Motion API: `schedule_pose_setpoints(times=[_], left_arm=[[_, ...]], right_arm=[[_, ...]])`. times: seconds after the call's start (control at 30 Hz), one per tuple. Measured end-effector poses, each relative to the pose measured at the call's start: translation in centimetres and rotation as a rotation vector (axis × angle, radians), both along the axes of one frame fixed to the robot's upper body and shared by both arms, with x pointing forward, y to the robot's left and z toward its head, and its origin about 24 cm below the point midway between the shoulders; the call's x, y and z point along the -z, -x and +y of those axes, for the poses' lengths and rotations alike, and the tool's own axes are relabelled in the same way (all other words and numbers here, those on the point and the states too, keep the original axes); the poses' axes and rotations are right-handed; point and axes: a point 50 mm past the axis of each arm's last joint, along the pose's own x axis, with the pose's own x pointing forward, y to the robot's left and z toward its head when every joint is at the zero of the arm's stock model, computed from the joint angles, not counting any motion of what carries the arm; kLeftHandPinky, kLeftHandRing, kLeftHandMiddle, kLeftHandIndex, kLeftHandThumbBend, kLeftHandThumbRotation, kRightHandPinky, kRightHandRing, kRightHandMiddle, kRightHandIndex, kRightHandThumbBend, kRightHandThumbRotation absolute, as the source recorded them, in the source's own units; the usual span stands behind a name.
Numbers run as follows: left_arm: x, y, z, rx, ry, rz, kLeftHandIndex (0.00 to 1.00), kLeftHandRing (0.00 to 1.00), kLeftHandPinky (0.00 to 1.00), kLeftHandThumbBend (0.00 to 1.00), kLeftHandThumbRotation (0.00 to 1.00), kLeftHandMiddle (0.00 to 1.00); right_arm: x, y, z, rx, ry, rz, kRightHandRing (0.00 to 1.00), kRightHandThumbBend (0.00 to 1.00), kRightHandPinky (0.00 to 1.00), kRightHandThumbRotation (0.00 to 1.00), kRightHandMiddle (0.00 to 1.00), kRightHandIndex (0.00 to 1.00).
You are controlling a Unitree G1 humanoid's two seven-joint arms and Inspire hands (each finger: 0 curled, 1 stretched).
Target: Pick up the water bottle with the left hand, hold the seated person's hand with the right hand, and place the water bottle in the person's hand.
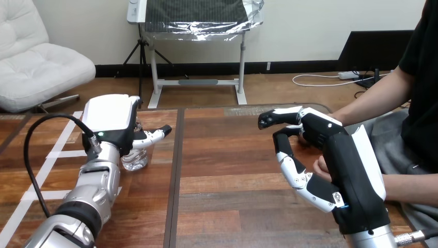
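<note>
water bottle (135, 159) | clear plastic | half hidden behind left robot hand (111, 121)

Bottle (135, 160) mostly hidden behind L robot hand (110, 122).

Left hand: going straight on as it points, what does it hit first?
The water bottle, which stands right at the left hand and partly under it. They may already touch; depth is unclear.
</note>
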Motion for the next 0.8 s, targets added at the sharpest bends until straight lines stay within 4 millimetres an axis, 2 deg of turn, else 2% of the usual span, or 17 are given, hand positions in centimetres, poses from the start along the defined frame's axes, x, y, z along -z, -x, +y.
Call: schedule_pose_setpoints(times=[0.43,0.63,0.8], left_arm=[[-0.21,-0.2,-0.03,-0.008,0.02,0.013,0.84,0.85,0.86,0.68,0.92,0.86],[-0.26,-0.22,-0.08,-0.009,0.034,0.008,0.83,0.84,0.84,0.68,0.89,0.85],[-0.21,-0.16,-0.15,-0.009,0.056,0.004,0.84,0.85,0.86,0.66,0.88,0.86]], right_arm=[[0.0,0.01,-0.04,-0.006,0.002,0.004,0.73,0.19,0.64,0.0,0.67,0.6],[-0.01,0.01,-0.04,-0.011,0.005,0.006,0.74,0.19,0.66,0.0,0.67,0.59],[-0.03,0.02,-0.05,-0.009,0.008,0.01,0.73,0.2,0.67,0.0,0.66,0.59]])
